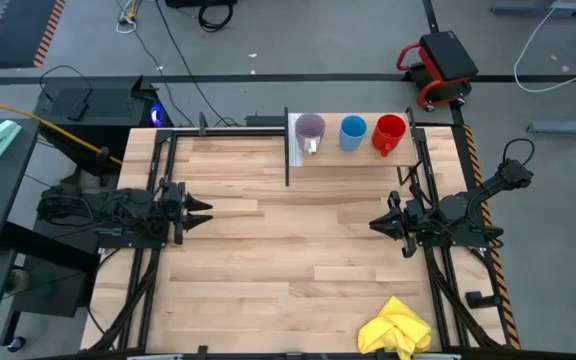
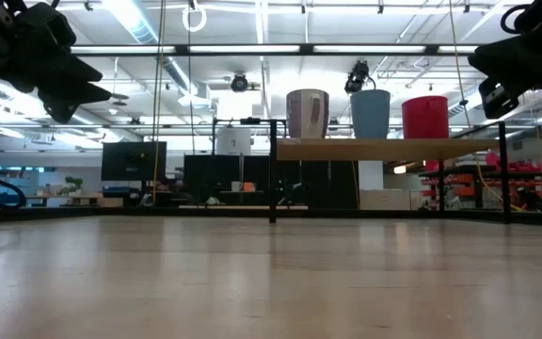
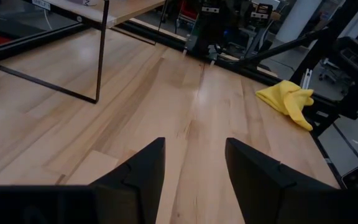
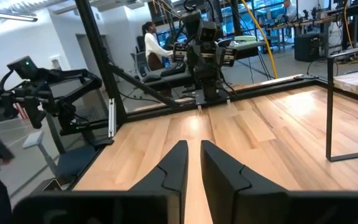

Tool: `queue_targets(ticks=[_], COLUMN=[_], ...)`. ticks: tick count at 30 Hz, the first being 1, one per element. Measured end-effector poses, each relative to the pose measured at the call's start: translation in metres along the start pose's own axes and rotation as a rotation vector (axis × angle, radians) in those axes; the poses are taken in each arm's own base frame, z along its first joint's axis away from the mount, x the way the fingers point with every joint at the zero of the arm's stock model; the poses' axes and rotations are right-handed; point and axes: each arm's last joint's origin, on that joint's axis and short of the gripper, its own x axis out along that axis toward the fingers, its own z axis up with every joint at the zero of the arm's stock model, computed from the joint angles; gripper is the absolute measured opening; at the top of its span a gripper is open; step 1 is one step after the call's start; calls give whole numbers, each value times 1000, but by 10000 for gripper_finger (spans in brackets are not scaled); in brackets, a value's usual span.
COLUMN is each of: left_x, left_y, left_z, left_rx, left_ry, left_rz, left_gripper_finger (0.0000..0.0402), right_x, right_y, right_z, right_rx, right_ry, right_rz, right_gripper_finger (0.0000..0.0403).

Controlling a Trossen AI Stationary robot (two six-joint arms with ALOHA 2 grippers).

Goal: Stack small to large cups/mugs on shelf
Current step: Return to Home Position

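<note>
Three cups stand side by side on their bases on the shelf [image 1: 348, 156] at the table's far side: a purple mug [image 1: 311, 131], a blue cup [image 1: 353, 132] and a red mug [image 1: 389, 134]. The low view shows them in a row on the raised board [image 2: 384, 148]. My left gripper [image 1: 206, 211] hovers open over the table's left side, pointing toward the right, with nothing between its fingers [image 3: 148, 165]. My right gripper [image 1: 374, 223] hovers over the right side, pointing left. Its fingers [image 4: 176, 158] stand a narrow gap apart and hold nothing.
A crumpled yellow cloth [image 1: 396, 328] lies at the table's near right corner. The shelf's black frame legs [image 3: 98, 56] stand on the tabletop at the far side. Bare wooden tabletop [image 1: 288, 250] spreads between the two grippers.
</note>
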Motion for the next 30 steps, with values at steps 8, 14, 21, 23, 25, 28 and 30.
queue_targets(ticks=[8, 14, 21, 23, 25, 28, 30], left_x=[0, 0, 0, 0, 0, 0, 0], left_y=[0, 0, 0, 0, 0, 0, 0], left_z=[0, 0, 0, 0, 0, 0, 0], left_rx=[0, 0, 0, 0, 0, 0, -1], left_ry=[0, 0, 0, 0, 0, 0, 0], left_rz=[0, 0, 0, 0, 0, 0, 0], left_gripper_finger=[173, 177, 173, 173, 174, 178, 178], right_x=[0, 0, 0, 0, 0, 0, 0], right_y=[0, 0, 0, 0, 0, 0, 0], right_z=[0, 0, 0, 0, 0, 0, 0], right_rx=[0, 0, 0, 0, 0, 1, 1], right_ry=[0, 0, 0, 0, 0, 0, 0], right_rz=[0, 0, 1, 1, 0, 1, 1], right_gripper_finger=[50, 50, 50, 50, 50, 50, 50])
